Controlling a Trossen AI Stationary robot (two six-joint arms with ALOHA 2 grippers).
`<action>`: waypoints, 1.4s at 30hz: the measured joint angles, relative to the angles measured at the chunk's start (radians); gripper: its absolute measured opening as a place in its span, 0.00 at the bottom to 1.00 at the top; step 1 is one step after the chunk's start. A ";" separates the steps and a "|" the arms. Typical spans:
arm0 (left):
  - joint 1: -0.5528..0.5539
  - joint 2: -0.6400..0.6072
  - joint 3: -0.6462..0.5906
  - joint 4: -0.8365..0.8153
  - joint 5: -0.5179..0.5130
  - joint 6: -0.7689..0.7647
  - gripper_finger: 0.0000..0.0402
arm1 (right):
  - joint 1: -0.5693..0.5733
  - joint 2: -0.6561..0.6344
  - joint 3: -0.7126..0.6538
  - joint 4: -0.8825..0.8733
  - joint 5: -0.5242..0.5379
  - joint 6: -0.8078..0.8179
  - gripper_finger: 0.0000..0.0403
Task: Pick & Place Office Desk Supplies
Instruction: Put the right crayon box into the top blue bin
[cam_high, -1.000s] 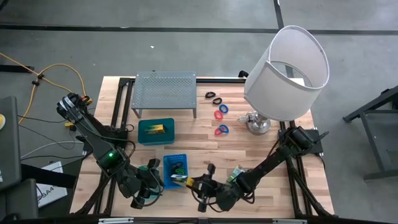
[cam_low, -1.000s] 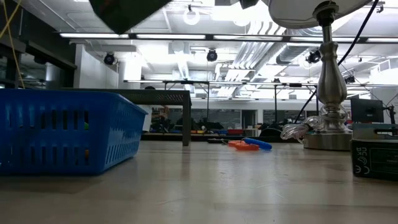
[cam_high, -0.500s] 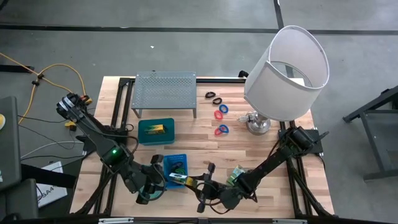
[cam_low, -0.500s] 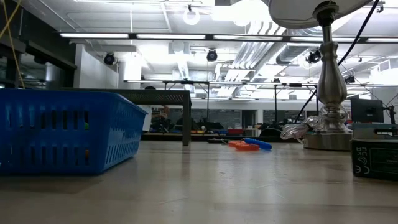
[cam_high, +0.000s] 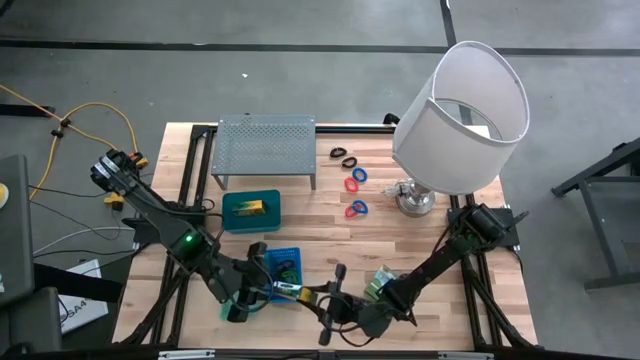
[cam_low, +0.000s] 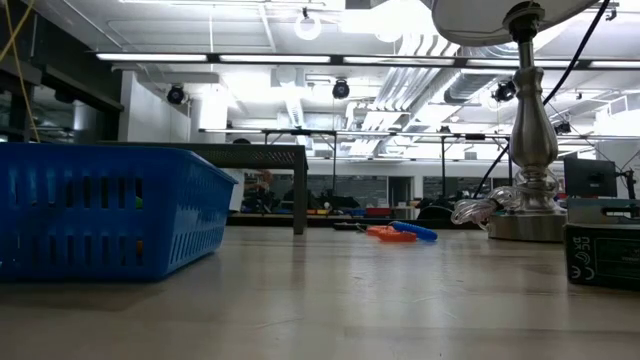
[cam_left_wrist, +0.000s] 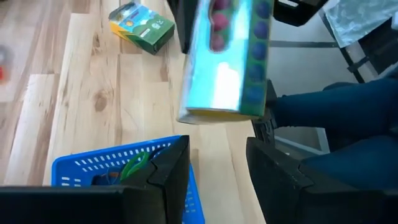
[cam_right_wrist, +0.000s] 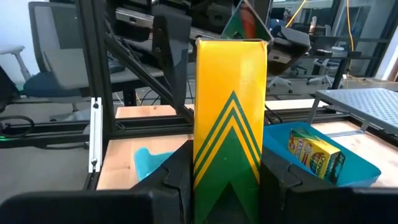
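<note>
My right gripper (cam_right_wrist: 227, 180) pinches a yellow-green packet (cam_right_wrist: 228, 112); my left gripper (cam_left_wrist: 217, 168) is spread. Rings (cam_high: 357, 180) wait on the worktop (cam_high: 330, 235).

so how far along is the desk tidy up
Partly done. The teal tray already holds a yellow-green crayon box, and the blue basket has items in it. In hand: the right gripper holds another crayon box at the basket's edge, facing the open left gripper. Left on the table: the red and blue rings, the black loops and a green packet.
</note>
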 joint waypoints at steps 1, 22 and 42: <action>0.000 0.000 0.000 0.005 0.000 0.000 0.38 | 0.000 0.000 0.000 0.003 -0.002 0.000 0.26; 0.019 0.000 -0.001 0.087 -0.001 0.000 0.38 | 0.001 0.000 0.000 0.097 0.001 -0.068 0.26; 0.053 0.000 -0.001 0.191 -0.009 0.195 0.38 | 0.006 -0.002 0.000 0.121 -0.007 -0.080 0.26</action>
